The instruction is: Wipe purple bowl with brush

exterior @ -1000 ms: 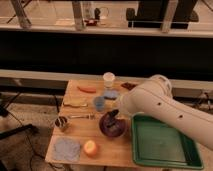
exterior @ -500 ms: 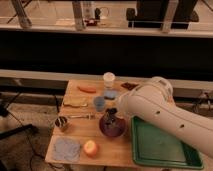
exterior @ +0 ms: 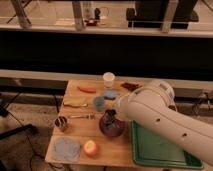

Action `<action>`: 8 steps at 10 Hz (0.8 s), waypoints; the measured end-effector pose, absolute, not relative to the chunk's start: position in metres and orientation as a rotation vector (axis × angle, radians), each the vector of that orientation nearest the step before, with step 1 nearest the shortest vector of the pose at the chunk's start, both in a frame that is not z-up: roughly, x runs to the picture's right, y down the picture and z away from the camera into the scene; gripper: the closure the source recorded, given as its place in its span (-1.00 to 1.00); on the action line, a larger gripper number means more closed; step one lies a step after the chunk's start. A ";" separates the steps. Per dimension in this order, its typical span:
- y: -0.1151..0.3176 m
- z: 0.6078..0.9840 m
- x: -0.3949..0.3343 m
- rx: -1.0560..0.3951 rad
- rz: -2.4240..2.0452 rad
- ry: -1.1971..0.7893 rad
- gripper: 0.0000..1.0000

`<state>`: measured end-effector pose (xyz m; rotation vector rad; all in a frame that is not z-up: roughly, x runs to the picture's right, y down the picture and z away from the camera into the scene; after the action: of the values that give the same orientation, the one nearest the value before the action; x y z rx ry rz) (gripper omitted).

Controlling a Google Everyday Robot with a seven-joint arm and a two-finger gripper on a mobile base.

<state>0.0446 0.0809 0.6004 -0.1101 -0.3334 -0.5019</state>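
The purple bowl [exterior: 113,130] sits on the wooden table [exterior: 80,132] near its middle, just left of the green tray. My gripper [exterior: 110,118] hangs at the end of the big white arm [exterior: 155,112] and reaches down toward the bowl from above. A dark upright shape at the gripper's tip, over the bowl, may be the brush [exterior: 110,122]. I cannot separate it from the gripper.
A green tray [exterior: 160,150] lies at the right. A blue cup [exterior: 99,103], blue lid [exterior: 110,94], white cup [exterior: 108,79], silvery utensil [exterior: 82,116], metal cup [exterior: 61,123] and blue cloth [exterior: 67,148] surround the purple bowl.
The white arm has swung slightly left and higher over the table. The gripper stays over the purple bowl, shifted a little. The bowl and other objects have not moved.
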 end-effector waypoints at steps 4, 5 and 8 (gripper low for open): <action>0.080 0.603 0.047 -0.100 -0.493 -0.335 1.00; 0.078 0.604 0.049 -0.093 -0.483 -0.331 1.00; 0.073 0.606 0.056 -0.078 -0.463 -0.321 1.00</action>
<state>0.0557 0.0730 0.6064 -0.0785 -0.3213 -0.4635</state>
